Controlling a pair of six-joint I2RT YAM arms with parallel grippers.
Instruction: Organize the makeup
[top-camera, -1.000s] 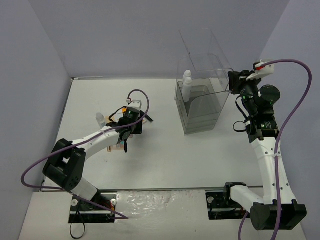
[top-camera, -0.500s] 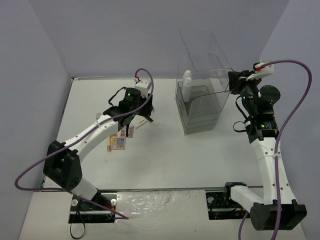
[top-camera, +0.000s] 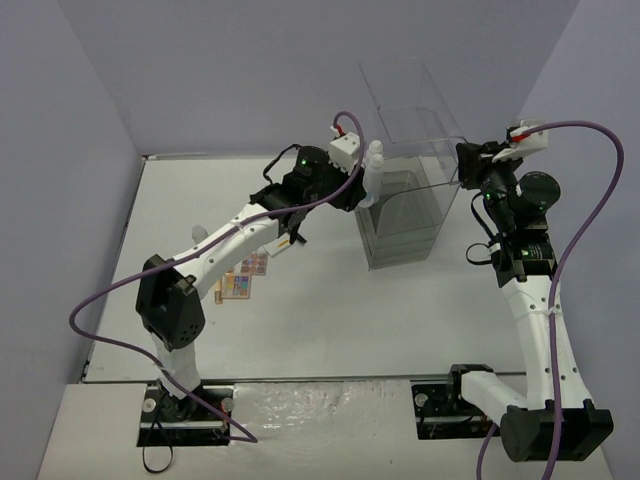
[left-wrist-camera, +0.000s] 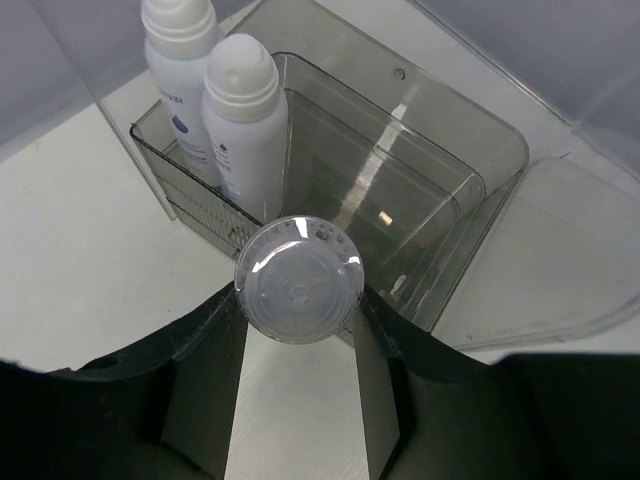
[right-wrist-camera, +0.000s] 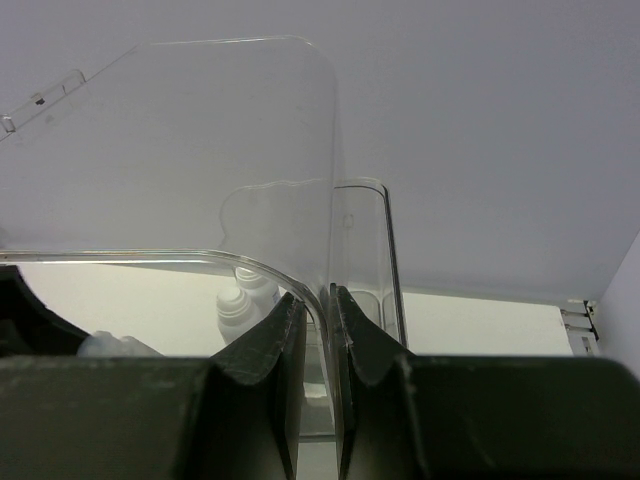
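Observation:
My left gripper (left-wrist-camera: 298, 312) is shut on a bottle with a clear round cap (left-wrist-camera: 298, 278), held upright at the near left wall of the clear case (left-wrist-camera: 470, 130). Two white bottles (left-wrist-camera: 245, 120) stand in the case's left corner, also visible from above (top-camera: 375, 158). In the top view the left gripper (top-camera: 362, 192) hangs by the case's left side. The multicolour eyeshadow palette (top-camera: 245, 276) lies on the table, with a small clear-capped bottle (top-camera: 200, 235) to its left. My right gripper (right-wrist-camera: 318, 305) is shut on the edge of the raised clear lid (right-wrist-camera: 250, 130).
The clear case (top-camera: 400, 215) stands at the back right with its lid (top-camera: 410, 100) tipped up. The right arm (top-camera: 525, 250) reaches to the case's right rim. A beige tube (top-camera: 219, 291) lies beside the palette. Grey walls close in the table.
The left arm has swung from the palette area right and back to the case, carrying the clear-capped bottle. The right arm has stayed put, holding the lid.

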